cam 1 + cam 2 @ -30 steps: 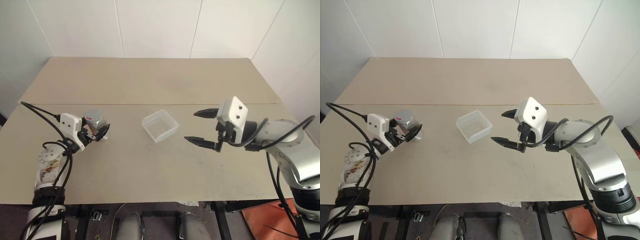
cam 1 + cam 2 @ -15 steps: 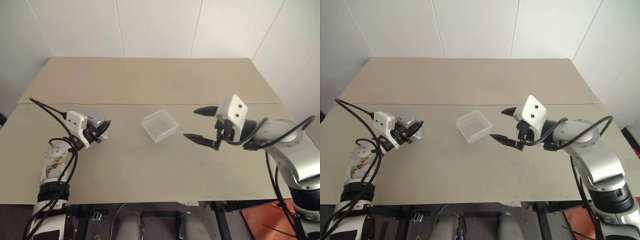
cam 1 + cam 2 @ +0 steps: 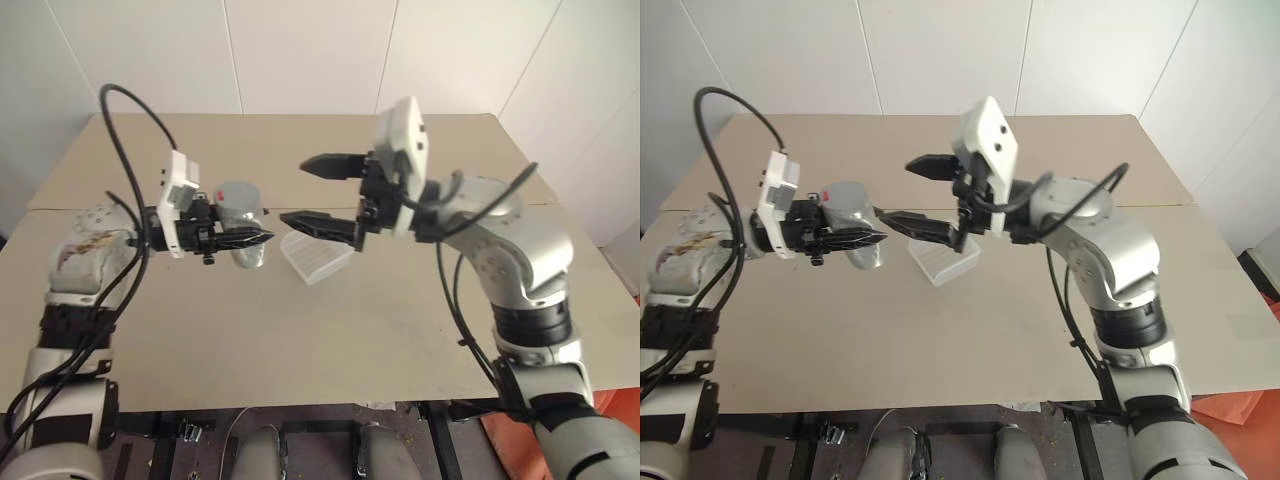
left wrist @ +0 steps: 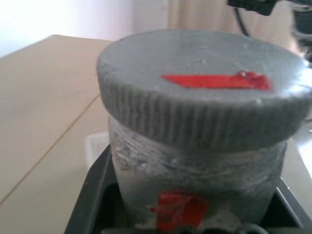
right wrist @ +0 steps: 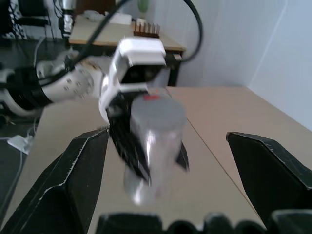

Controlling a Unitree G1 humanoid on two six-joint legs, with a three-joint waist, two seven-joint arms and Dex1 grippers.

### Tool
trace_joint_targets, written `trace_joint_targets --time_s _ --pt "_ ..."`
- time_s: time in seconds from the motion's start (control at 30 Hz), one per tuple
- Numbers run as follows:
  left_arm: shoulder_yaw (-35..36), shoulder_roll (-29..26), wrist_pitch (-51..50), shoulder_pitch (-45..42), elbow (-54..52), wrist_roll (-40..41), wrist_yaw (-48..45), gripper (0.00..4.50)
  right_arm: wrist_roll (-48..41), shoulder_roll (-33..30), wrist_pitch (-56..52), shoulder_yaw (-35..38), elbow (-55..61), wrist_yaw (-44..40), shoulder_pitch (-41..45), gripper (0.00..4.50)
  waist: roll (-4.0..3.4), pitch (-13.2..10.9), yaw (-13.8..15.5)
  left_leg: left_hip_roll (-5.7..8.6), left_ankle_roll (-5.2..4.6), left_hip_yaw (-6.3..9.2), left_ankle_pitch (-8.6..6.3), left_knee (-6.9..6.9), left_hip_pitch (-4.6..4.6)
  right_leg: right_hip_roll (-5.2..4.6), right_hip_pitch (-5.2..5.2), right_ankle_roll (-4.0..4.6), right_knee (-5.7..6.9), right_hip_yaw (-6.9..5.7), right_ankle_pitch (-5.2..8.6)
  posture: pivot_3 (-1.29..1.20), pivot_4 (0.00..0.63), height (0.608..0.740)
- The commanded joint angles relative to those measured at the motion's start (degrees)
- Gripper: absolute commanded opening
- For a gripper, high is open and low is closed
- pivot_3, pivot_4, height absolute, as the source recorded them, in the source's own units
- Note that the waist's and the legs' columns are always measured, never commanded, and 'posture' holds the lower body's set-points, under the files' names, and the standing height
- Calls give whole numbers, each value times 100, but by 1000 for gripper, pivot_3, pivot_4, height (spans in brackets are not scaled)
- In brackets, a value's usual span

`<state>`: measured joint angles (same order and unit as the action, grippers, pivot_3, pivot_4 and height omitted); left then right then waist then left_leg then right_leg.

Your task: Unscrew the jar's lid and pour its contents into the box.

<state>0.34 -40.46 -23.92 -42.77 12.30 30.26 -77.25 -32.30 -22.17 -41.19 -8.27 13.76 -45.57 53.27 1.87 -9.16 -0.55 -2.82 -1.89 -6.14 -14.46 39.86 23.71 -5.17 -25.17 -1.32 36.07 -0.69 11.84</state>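
Note:
My left gripper is shut on the jar and holds it upright in the air above the table. The grey lid, with its red mark, sits on the jar. Facing it from the right, my right gripper is open, one finger above the other, a little apart from the lid. In the right wrist view the jar stands between my two spread fingers. The box lies on the table below, partly behind the lower finger. The contents are hidden.
The beige table has a seam running across its middle, and white walls stand behind it. Black cables loop up from both wrists.
The left gripper shut on the jar and lifted it off the table toward the middle. The right gripper rose and swung left toward the jar, staying open.

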Motion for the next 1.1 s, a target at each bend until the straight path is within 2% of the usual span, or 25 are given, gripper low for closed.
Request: trace_joint_targets --time_s 0.03,0.43,0.53,0.63,0.67,0.8,0.97,1.03,1.1 --pt "-112 177 406 -430 308 -184 -278 1925 190 251 112 -121 -233 120 325 4500 0 0 -3 0 0 0 0 0 2 0 -1 0 0 0 0 0 150 740" --pt "-129 607 1018 -879 883 -423 -634 1925 560 734 115 -227 -1160 95 730 4500 0 0 -20 -1 -5 1 -3 -3 16 1 -8 -5 6 -3 -3 0 150 740" --pt "-115 614 1034 -858 873 -449 -657 1925 552 776 122 -136 -1241 61 754 3897 0 0 -23 -1 -7 1 -4 -4 18 1 -8 -7 6 -4 -4 0 150 740" --pt "-122 608 1037 -845 884 -467 -695 1925 476 808 181 -20 -1248 -59 760 2897 0 0 -24 -1 -8 2 -5 -4 19 1 -8 -8 5 -4 -4 0 150 740" --pt "-123 604 1016 -844 880 -443 -748 1925 432 812 254 20 -1241 -158 747 2768 0 0 -25 -1 -8 2 -5 -4 20 0 -8 -9 5 -4 -4 0 150 740" --pt "-99 517 681 -893 728 -103 -1289 1925 106 639 904 64 -1417 -1538 679 2767 -1 0 -11 1 -9 2 -5 -3 23 0 -7 -10 3 -6 -6 0 150 740" --pt "-538 -124 -6 -887 -84 1274 -1525 1925 -46 596 1704 -203 -2642 -3947 1272 2767 -5 -5 -67 -1 -12 8 -7 -2 27 2 -11 -15 1 -3 -8 0 150 740" --pt "-779 -356 10 -876 -320 1530 -1525 1925 -69 686 1773 -238 -3136 -4495 1578 2767 -8 -6 -93 -5 -11 18 -7 -3 26 8 -13 -15 5 -3 -8 0 150 740" --pt "-932 -481 97 -847 -490 1629 -1525 1925 -55 743 1962 -383 -3513 -4679 1806 2767 -10 -8 -101 -6 -11 22 -7 -4 23 9 -12 -14 7 -5 -7 0 150 740"
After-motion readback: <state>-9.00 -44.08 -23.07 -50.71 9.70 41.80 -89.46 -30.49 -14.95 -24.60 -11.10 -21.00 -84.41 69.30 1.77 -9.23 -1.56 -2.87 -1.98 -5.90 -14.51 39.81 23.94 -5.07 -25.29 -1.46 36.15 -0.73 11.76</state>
